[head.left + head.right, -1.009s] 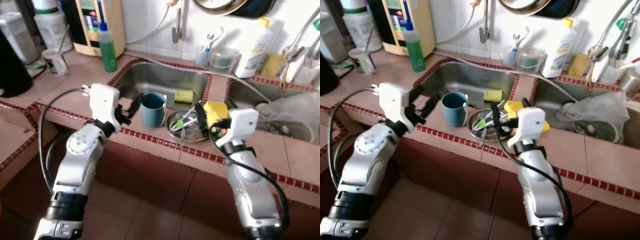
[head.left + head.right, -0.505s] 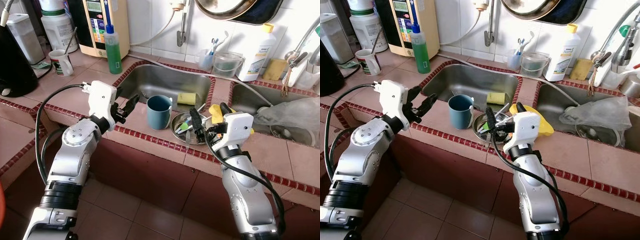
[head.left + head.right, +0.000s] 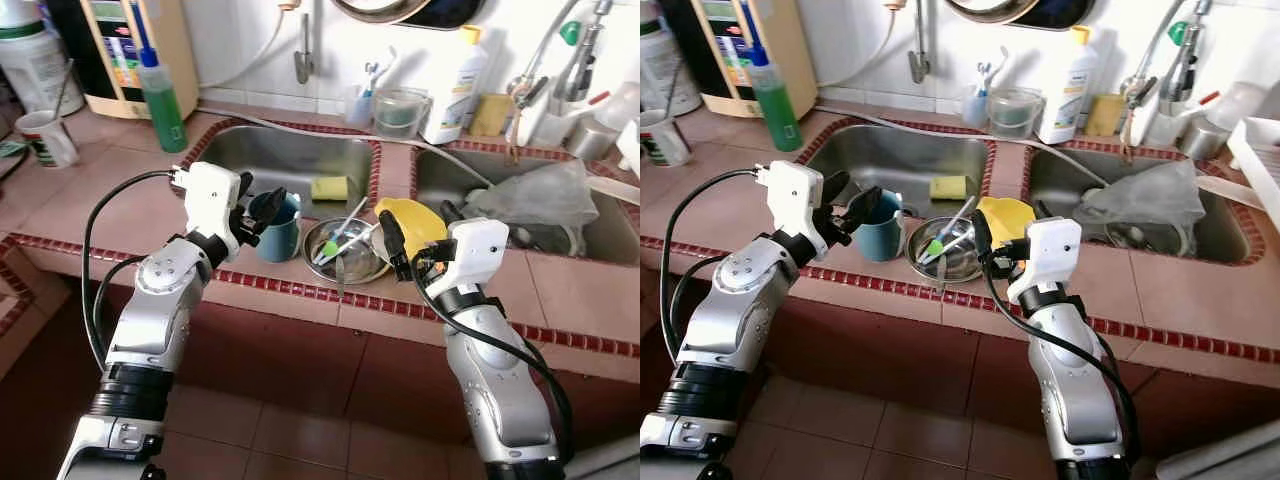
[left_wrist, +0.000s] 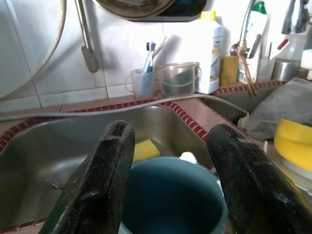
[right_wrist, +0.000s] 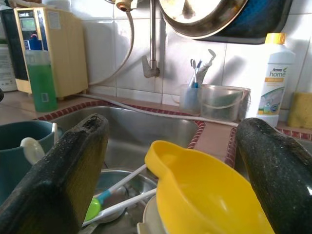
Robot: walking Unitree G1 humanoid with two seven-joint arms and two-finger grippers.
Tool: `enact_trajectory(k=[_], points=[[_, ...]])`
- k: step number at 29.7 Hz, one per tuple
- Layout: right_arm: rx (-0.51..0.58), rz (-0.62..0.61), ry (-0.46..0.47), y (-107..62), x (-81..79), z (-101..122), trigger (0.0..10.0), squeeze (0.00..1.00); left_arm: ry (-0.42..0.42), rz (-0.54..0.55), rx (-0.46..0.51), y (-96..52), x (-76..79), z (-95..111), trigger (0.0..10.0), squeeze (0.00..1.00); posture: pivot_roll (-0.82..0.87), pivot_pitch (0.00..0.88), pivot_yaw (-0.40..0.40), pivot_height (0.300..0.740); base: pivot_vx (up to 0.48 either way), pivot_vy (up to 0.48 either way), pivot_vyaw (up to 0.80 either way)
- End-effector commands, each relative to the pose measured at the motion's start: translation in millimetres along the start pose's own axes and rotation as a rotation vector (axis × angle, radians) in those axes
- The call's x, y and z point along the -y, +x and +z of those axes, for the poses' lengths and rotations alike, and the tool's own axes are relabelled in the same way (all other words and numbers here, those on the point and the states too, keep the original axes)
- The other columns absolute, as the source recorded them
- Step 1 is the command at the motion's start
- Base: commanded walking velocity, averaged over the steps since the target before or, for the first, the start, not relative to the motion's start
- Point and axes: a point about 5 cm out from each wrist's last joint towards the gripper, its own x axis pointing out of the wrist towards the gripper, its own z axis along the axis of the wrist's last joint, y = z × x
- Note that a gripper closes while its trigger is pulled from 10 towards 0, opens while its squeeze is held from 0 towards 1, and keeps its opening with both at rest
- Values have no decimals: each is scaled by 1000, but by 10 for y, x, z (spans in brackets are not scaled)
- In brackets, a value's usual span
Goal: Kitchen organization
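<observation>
Nearest the camera, the two silver arms reach up to the tiled counter (image 3: 120,215) edge. The left gripper (image 3: 262,208) sits right at the rim of a blue mug (image 3: 281,229), its fingers spread, one on each side of the mug's mouth as the left wrist view shows; I cannot tell whether they touch it. The mug stands on the counter's front edge, and a pale spoon-like handle leans inside it.

The right gripper (image 3: 386,238) also has its fingers spread wide, holding nothing. Just ahead of it, between its fingers in the right wrist view, is a yellow scoop (image 3: 415,222) resting on a white dish. Beside that, between the two grippers, lies a metal bowl (image 3: 345,252) with a green-tipped brush (image 3: 332,246) and other utensils in it.

Beyond the mug, a yellow sponge (image 3: 329,187) lies in the left sink basin (image 3: 250,155). Beyond the right gripper, crumpled clear plastic (image 3: 535,195) fills the right basin.

Farthest back, along the wall, stand a green bottle (image 3: 158,88), a toothbrush cup (image 3: 360,103), a clear tub (image 3: 400,111) and a white bottle (image 3: 455,80).
</observation>
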Motion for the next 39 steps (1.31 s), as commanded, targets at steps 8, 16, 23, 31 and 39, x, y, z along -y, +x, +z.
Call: enact_trajectory(k=[8,16,23,31,39], points=[[18,22,-1,35,-21,55,10000,0,-66,57,59,-22,-109,106,10000,0,-35,21,-20,740,198,0,-571],[30,47,10,34,-61,72,10000,0,-11,95,53,-16,-141,125,10000,0,-34,22,-19,740,0,0,0],[28,84,25,26,-113,68,10000,0,54,48,-13,-16,-246,134,10000,0,-28,24,-23,740,0,0,0],[-4,118,-5,4,-189,17,10000,0,84,-64,-116,101,-237,194,10000,0,-29,29,-18,740,0,0,0],[-65,73,-45,-48,-207,-57,10000,0,91,-124,-213,234,-163,166,10000,0,-44,40,-3,740,0,0,0]])
